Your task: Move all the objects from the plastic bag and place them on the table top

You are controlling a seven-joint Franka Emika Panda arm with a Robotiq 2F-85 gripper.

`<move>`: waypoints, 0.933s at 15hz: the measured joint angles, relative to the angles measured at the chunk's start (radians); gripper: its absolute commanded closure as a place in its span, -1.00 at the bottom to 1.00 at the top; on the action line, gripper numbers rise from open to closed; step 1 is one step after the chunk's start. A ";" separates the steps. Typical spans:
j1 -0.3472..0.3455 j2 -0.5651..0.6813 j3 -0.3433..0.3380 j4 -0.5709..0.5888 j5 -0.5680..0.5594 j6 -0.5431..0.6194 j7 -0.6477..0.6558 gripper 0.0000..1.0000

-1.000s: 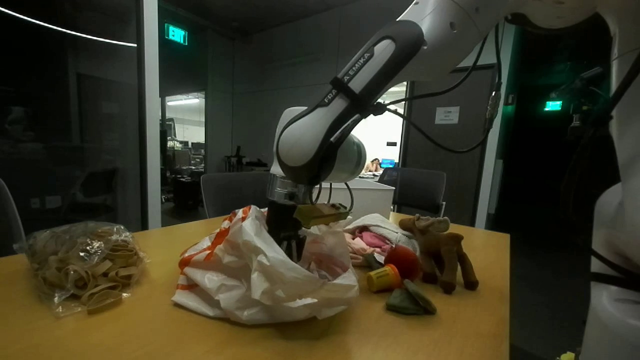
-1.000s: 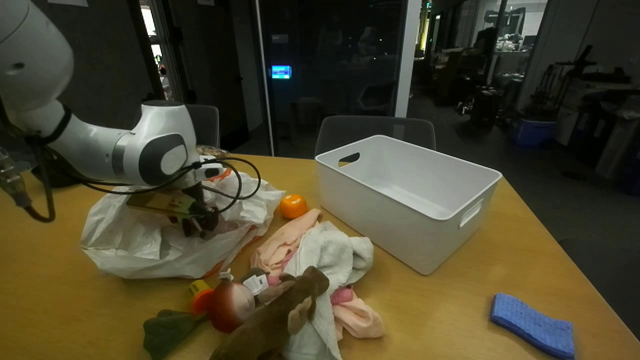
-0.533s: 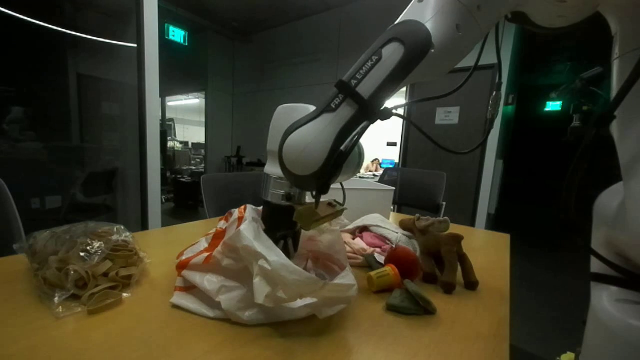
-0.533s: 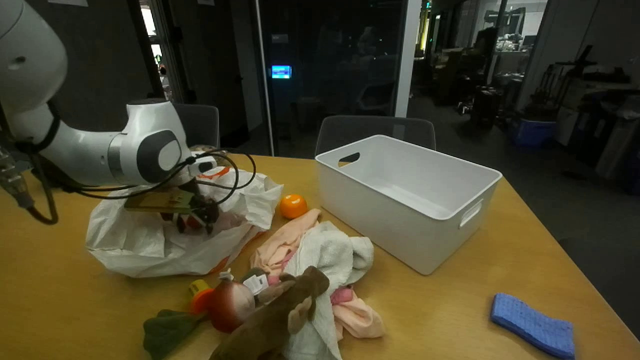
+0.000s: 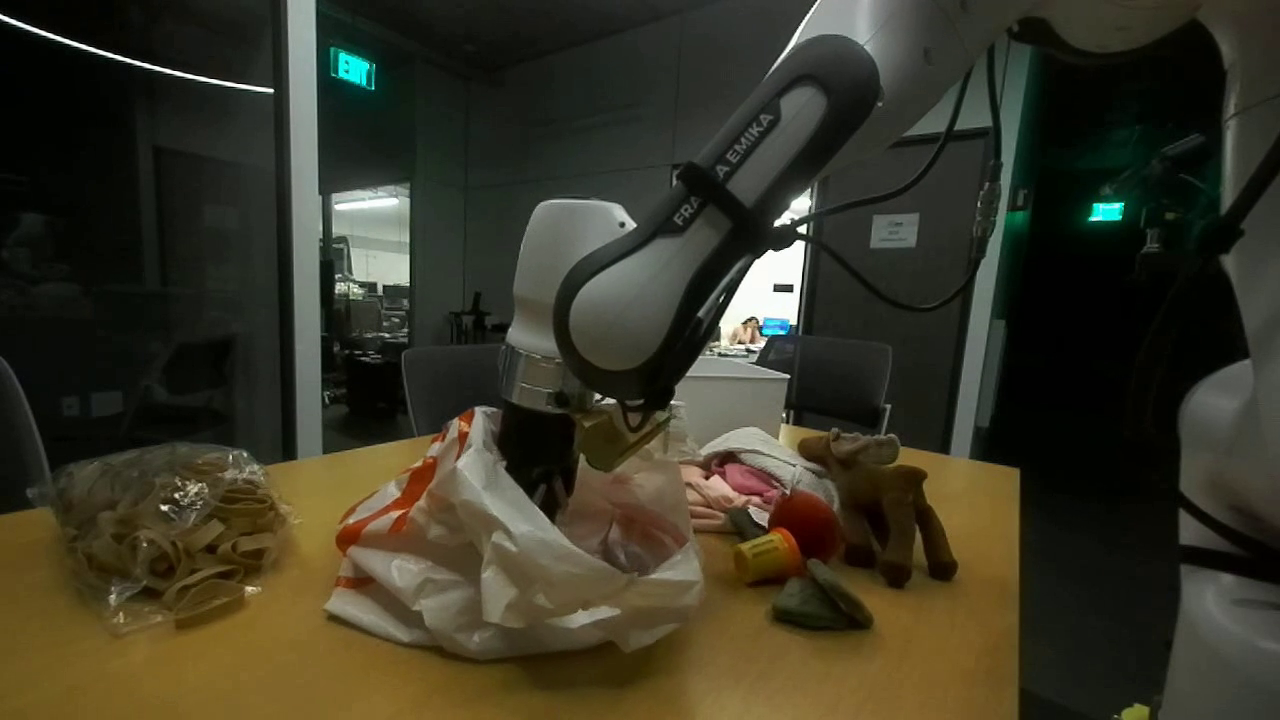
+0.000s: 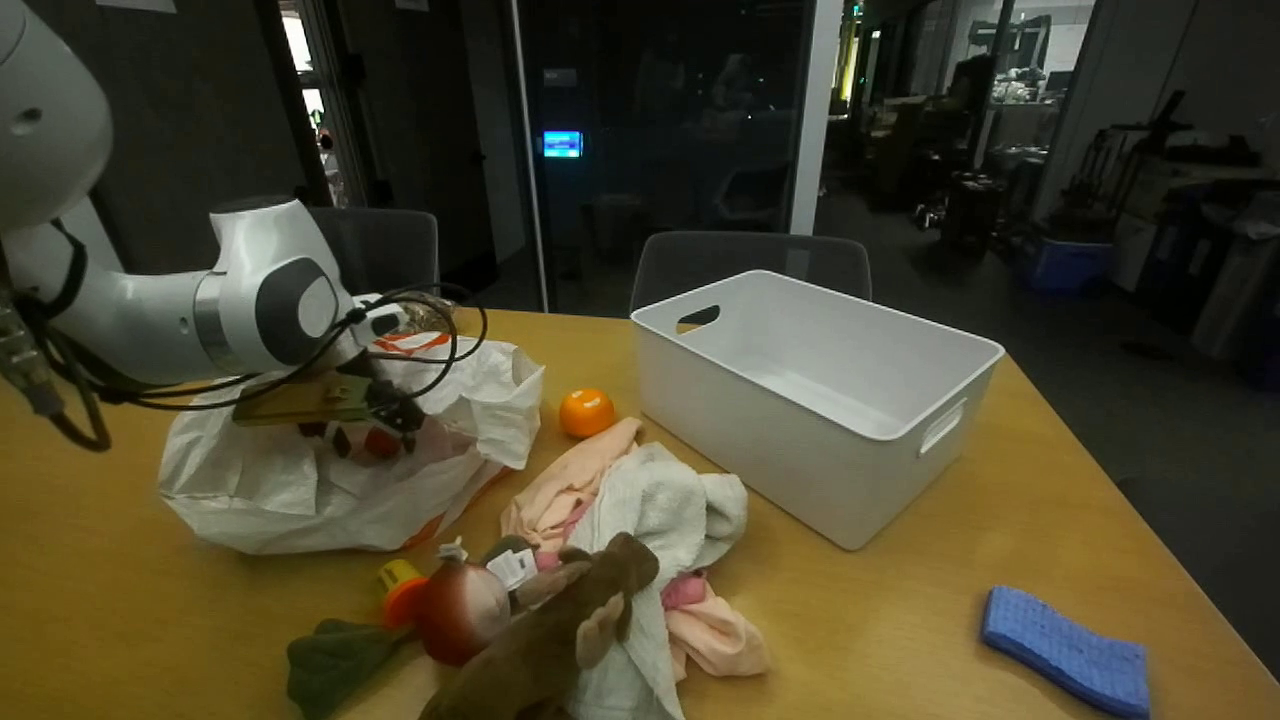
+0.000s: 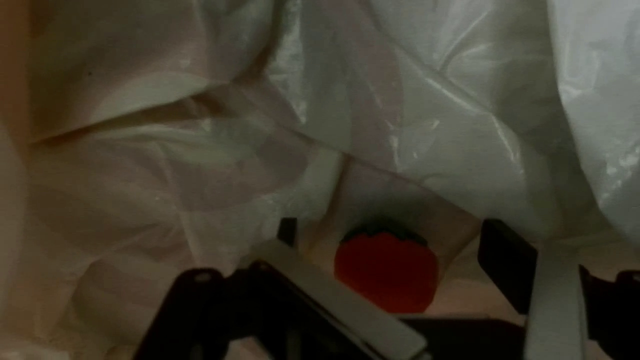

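Note:
The plastic bag [image 5: 470, 570] lies crumpled on the table top [image 5: 800, 670], its mouth spread around my gripper [image 5: 552, 498]. Inside, a red play-food piece [image 7: 385, 270] with a dark green top shows in the wrist view. My gripper [image 7: 395, 249] stands open, fingers on either side of this piece; contact cannot be told. Beside the bag on the table rest a brown plush animal [image 5: 890, 500], a red round item [image 5: 806, 525], a yellow-orange one [image 5: 766, 557] and a dark green one [image 5: 820, 600]. An orange fruit [image 6: 586, 413] sits past the bag in an exterior view. Bag folds hide other contents.
A large white bin [image 6: 760, 430] stands near the orange. Pink cloth [image 6: 570, 480] and a white towel [image 6: 660, 510] lie heaped by the plush animal. A blue pad [image 6: 1065, 650] is close to a table edge. A clear packet of tan bands [image 5: 170, 535] lies beyond the bag.
The gripper has moved leftward in both exterior views, and its fingers have spread apart. Red shows between them now. The bag's edge has shifted slightly the same way.

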 measured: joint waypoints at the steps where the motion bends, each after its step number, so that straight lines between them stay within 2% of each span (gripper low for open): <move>1: 0.000 0.002 0.000 0.000 -0.007 0.000 0.000 -0.05; 5: 0.000 0.004 -0.001 0.000 -0.016 0.000 0.000 0.53; 11: 0.000 0.000 -0.002 0.000 -0.026 0.008 0.002 0.55; 14: 0.002 -0.038 -0.002 -0.001 -0.085 -0.036 0.084 0.55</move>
